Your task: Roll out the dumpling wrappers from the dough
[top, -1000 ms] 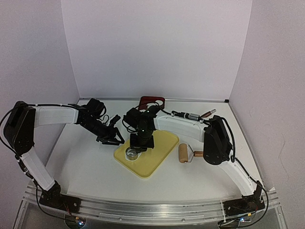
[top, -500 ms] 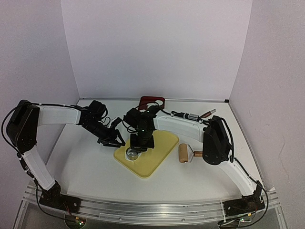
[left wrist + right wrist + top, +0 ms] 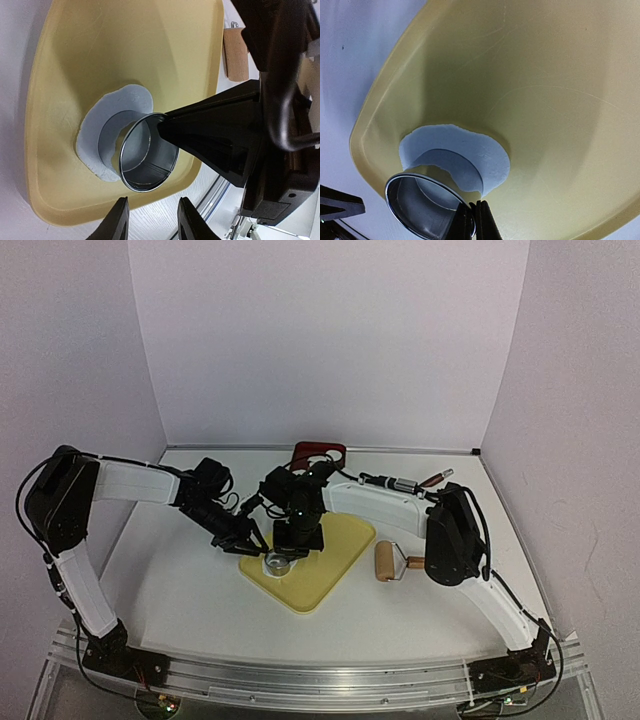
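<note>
Cutting step: the right gripper point(image 3: 472, 220) has its fingers pinched tight on the rim of the ring cutter point(image 3: 147, 152), set over the flattened dough point(image 3: 97, 132) at the corner of the yellow board point(image 3: 125, 50) nearest the left arm. The left gripper point(image 3: 152, 222) hovers just off that corner, fingers partly apart, holding nothing (perhaps there to steady the board). Next, I'd judge: press squarely down, twist, lift clean. No finished wrapper in sight.

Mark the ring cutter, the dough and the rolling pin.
ring cutter point(image 3: 131, 152): left wrist view, inner wall.
dough point(image 3: 490, 157): right wrist view, bare right side.
rolling pin point(image 3: 384, 562): top external view, wooden roller.
</note>
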Robot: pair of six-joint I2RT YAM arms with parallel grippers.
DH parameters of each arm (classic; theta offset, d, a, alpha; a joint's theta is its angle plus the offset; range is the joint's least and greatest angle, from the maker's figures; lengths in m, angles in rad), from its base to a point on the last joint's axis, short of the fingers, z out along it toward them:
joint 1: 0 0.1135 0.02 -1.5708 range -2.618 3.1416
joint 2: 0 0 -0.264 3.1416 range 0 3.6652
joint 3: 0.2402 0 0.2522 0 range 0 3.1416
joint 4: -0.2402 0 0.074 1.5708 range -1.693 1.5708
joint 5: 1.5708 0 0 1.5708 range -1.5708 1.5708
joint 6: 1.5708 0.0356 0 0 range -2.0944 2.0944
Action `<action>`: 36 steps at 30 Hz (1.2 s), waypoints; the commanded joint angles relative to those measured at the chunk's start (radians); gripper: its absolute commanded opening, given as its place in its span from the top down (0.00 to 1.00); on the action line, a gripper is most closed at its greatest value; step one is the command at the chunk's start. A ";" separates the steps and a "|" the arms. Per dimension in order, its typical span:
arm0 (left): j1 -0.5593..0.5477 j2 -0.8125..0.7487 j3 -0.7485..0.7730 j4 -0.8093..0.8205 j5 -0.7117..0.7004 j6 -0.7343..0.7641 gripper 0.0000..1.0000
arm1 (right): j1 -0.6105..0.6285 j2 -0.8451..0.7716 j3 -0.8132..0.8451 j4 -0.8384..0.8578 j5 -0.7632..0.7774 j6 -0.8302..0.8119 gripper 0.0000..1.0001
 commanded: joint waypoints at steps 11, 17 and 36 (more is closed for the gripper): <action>-0.011 0.064 0.026 0.052 0.010 0.019 0.75 | -0.001 0.055 0.017 -0.028 -0.004 -0.003 1.00; -0.011 0.091 0.032 0.070 -0.002 0.010 0.79 | -0.001 0.064 0.022 -0.028 -0.014 -0.006 1.00; -0.011 0.180 0.041 0.024 -0.075 0.036 0.97 | -0.001 0.104 -0.020 -0.026 -0.065 -0.006 1.00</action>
